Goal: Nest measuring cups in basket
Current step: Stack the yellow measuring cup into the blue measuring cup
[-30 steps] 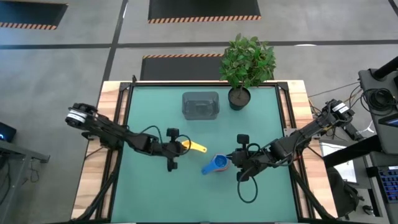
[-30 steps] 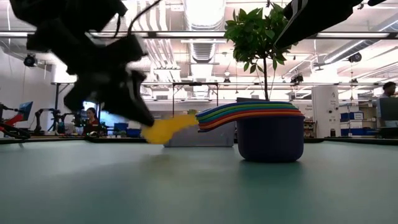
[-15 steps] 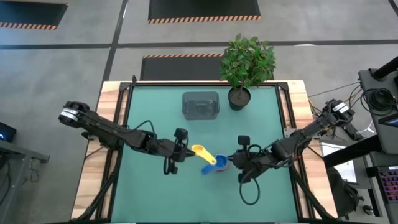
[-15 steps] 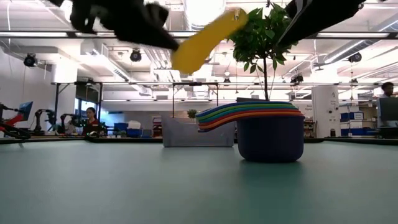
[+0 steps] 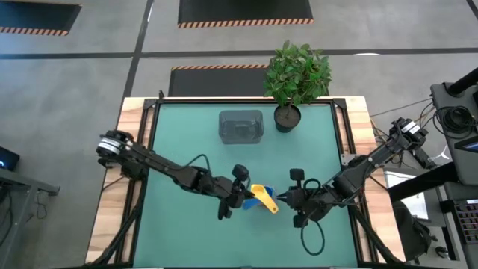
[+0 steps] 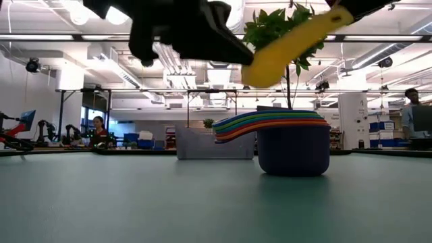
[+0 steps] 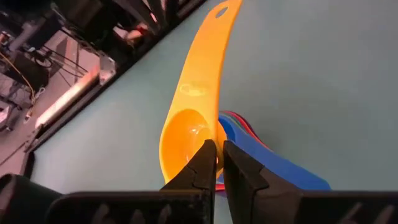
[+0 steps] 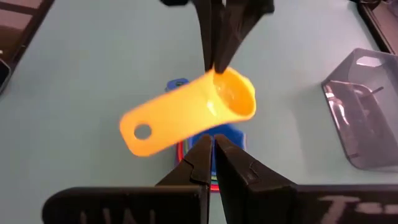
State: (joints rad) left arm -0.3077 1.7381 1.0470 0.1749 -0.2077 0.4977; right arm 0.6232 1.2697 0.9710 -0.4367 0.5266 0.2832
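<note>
A: High view, go. Why's the yellow cup (image 5: 263,197) up there?
B: Left gripper (image 5: 240,196) has it pinched by the bowl rim and holds it over the nested stack (image 5: 251,202) mid-table, I'd guess to drop it in. Right gripper (image 5: 287,199) sits shut in the air near the stack, not touching it. Basket (image 5: 240,125) is well apart toward the far edge, nothing in it; plant pot (image 5: 287,117) next to it.
A: Low view?
B: Yellow cup (image 6: 290,46) tilted, handle up, above the stack (image 6: 283,138). About five handles fanned there, so five nested plus one in the air.
A: Left wrist?
B: Fingers (image 7: 208,163) closed on the yellow cup's (image 7: 196,106) rim; blue and red handles under it.
A: Right wrist?
B: Its own jaws closed, holding nothing visible, pointing at the stack (image 8: 205,146). Basket (image 8: 367,112) off to the side. One basket, one pot, six cups.
</note>
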